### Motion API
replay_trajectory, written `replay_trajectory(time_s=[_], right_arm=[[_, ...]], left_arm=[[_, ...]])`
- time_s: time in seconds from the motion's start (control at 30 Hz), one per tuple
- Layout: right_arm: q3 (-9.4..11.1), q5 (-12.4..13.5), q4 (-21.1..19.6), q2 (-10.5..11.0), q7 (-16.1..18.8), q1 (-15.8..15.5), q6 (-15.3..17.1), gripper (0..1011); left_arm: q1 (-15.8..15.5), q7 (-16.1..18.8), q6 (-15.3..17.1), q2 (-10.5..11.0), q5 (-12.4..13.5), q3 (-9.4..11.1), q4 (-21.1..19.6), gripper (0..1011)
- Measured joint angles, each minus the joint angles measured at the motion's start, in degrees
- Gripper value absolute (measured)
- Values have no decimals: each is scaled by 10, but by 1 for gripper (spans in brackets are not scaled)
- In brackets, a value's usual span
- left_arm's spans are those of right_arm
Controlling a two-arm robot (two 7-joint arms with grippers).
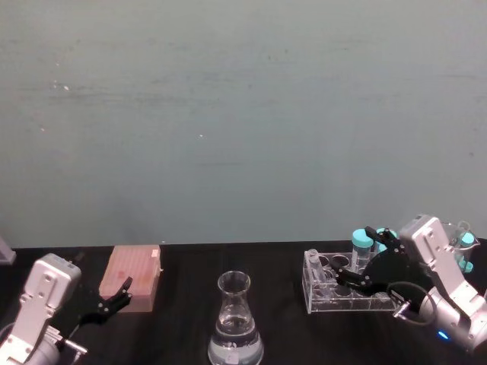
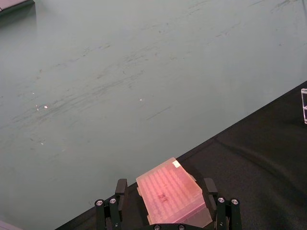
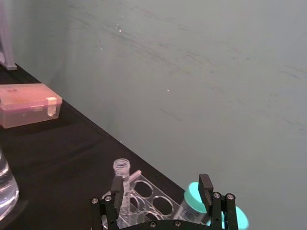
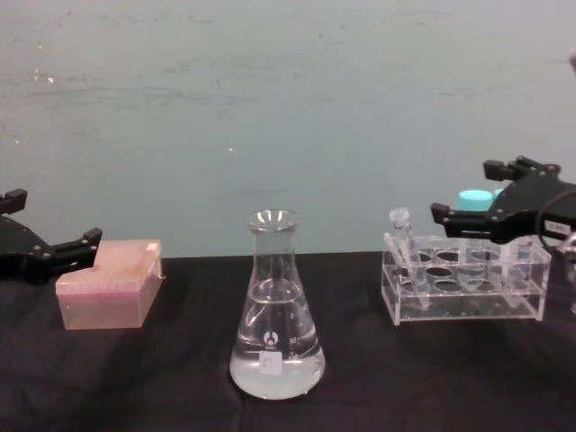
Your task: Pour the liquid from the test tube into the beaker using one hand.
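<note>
My right gripper (image 4: 463,189) hung above the rack (image 4: 463,304), 2 fingers spread; the test tube (image 4: 404,236) leaned in its end slot. My left gripper (image 4: 54,216) sat spread beside the pink box (image 4: 108,288).

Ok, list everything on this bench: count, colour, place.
beaker: one, clear glass, centre front of the table
liquid: clear, in the beaker
test tube: one, clear, leaning in the rack's left end
rack: one, clear acrylic, right side of the table
capped tubes: at least two, clear with teal caps, standing in the rack
pink box: one, translucent pink, left side
table: one, black cover
left hand: black, open, beside the pink box
right hand: black, open, above the rack
</note>
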Motion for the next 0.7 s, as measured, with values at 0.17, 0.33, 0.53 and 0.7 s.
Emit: replay_trajectory(time_s=[0.17, 0.33, 0.53, 0.7], right_arm=[[-2, 0, 28, -16, 26, 18, 0, 1000], [-4, 1, 48, -27, 47, 30, -1, 1000], [-4, -1, 65, -39, 65, 40, -1, 1000], [-3, -7, 76, -47, 76, 45, 1, 1000]], left_arm=[[0, 0, 0, 0, 0, 0, 0, 1000], [0, 0, 0, 0, 0, 0, 0, 1000], [0, 0, 0, 0, 0, 0, 0, 1000], [0, 0, 0, 0, 0, 0, 0, 1000]])
